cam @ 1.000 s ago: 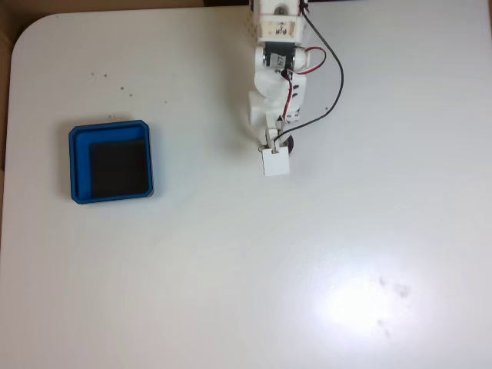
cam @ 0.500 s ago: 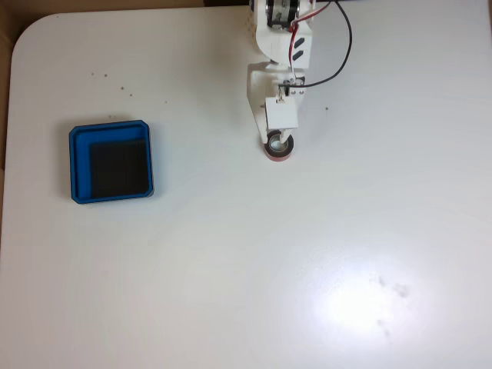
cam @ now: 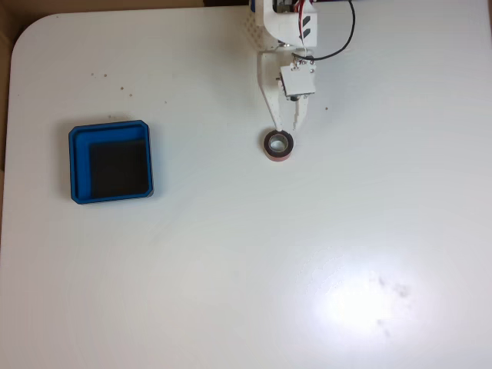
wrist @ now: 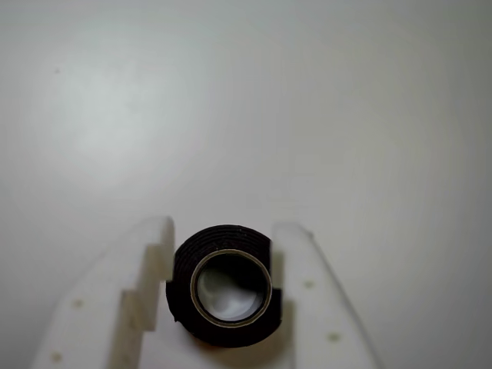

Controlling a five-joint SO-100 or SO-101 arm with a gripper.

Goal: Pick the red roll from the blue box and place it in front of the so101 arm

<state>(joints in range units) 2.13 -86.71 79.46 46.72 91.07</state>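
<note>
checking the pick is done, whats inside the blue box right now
In the fixed view the blue box holds nothing but its bare dark floor. The red roll lies on the white table, below the gripper.

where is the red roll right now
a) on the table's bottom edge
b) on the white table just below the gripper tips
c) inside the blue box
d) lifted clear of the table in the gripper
b: in the fixed view the red roll lies on the bare white table just below the gripper tips, far right of the blue box.
</note>
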